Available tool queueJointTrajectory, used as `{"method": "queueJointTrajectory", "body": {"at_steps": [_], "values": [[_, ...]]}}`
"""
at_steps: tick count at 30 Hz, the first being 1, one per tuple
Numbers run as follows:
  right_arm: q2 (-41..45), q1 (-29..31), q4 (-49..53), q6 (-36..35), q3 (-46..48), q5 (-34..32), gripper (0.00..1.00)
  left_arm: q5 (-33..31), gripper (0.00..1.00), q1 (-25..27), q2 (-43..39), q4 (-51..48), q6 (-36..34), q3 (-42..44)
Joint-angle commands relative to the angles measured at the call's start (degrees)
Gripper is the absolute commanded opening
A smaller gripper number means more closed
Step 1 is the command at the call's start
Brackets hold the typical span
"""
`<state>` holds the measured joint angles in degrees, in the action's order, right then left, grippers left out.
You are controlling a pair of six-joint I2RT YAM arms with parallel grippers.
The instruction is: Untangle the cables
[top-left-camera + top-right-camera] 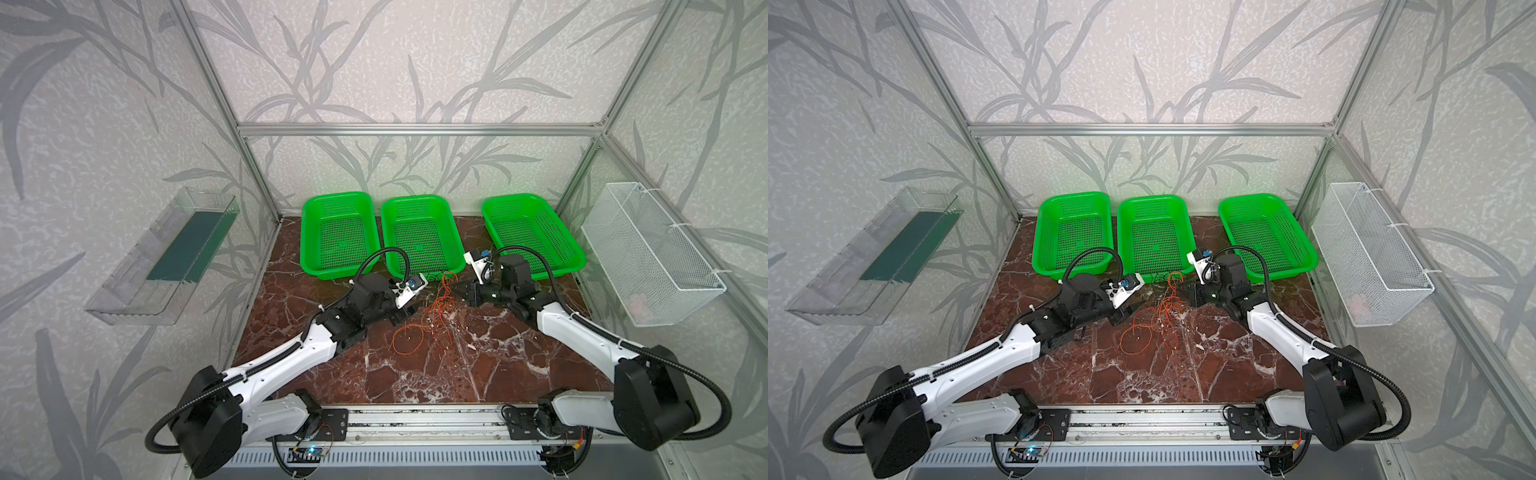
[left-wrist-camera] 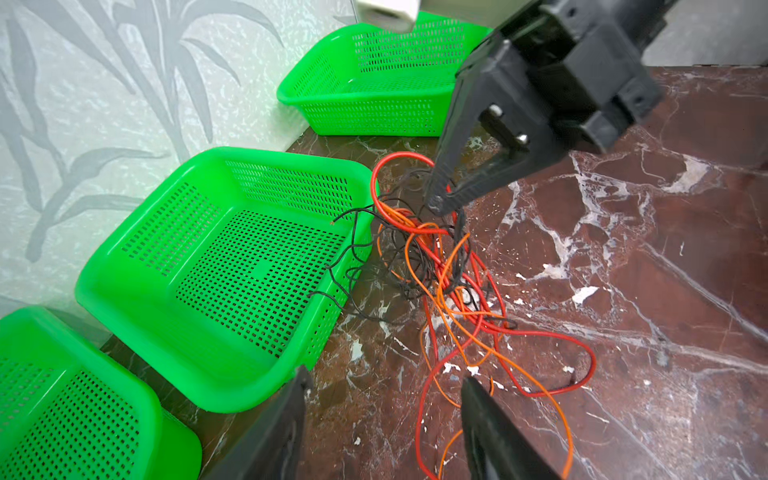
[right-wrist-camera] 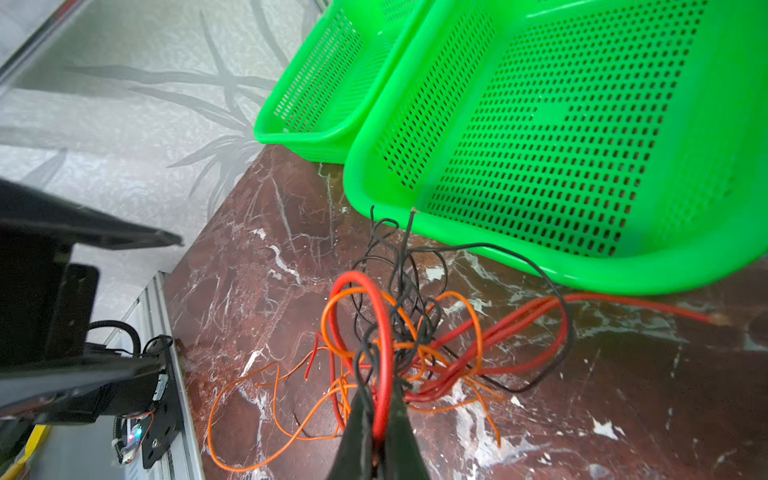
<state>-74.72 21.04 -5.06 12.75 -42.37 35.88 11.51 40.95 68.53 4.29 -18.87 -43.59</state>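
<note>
The cables point(image 1: 432, 318), a tangle of orange, red and black strands, are found on the marble table point(image 1: 415, 374) between the two grippers, just in front of the middle green basket point(image 1: 415, 198). In the wrist views the black strand ends are seen leaning against that basket's near rim, so the tangle is crowded by the basket wall. A thicker red loop is pinched between the pressed-together jaws of the right gripper point(image 3: 380, 399) and is held clear of the table, with orange and black strands draped across it. The left gripper point(image 2: 386, 378) is held low beside the tangle with its jaws spread. Red and orange strands are seen on the table between its fingers, ungripped.

The middle basket is flanked along the back wall by the left green basket point(image 1: 336, 195) and the right green basket point(image 1: 515, 197); in all three only perforated floors are shown. A clear tray point(image 1: 124, 291) is mounted on the left wall, with a dark green strip point(image 1: 187, 245) in it. A white wire basket point(image 1: 665, 249) is hung on the right wall, and a pale pink thing point(image 1: 636, 305) is seen at its bottom, too blurred to be named.
</note>
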Motion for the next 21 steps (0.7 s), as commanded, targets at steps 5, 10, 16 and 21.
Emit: {"method": "queueJointTrajectory", "body": {"at_steps": [5,10,16,21], "values": [[4.1,1.5,-5.5,-6.9,1.1,5.9,0.0,2.0,0.62,-0.9,6.1,6.4,3.8,-2.1],[5.0,2.6,-4.0,-11.2,1.1,7.6,0.0,0.6,0.62,-1.6,6.9,9.6,3.6,-2.3],[5.4,2.9,-1.7,-14.2,1.0,8.0,0.0,2.3,0.58,-1.8,5.5,7.1,-0.6,-1.7],[5.7,3.2,-0.9,-16.2,1.0,8.6,0.0,4.7,0.51,-2.0,4.4,4.9,-3.3,-0.9]]}}
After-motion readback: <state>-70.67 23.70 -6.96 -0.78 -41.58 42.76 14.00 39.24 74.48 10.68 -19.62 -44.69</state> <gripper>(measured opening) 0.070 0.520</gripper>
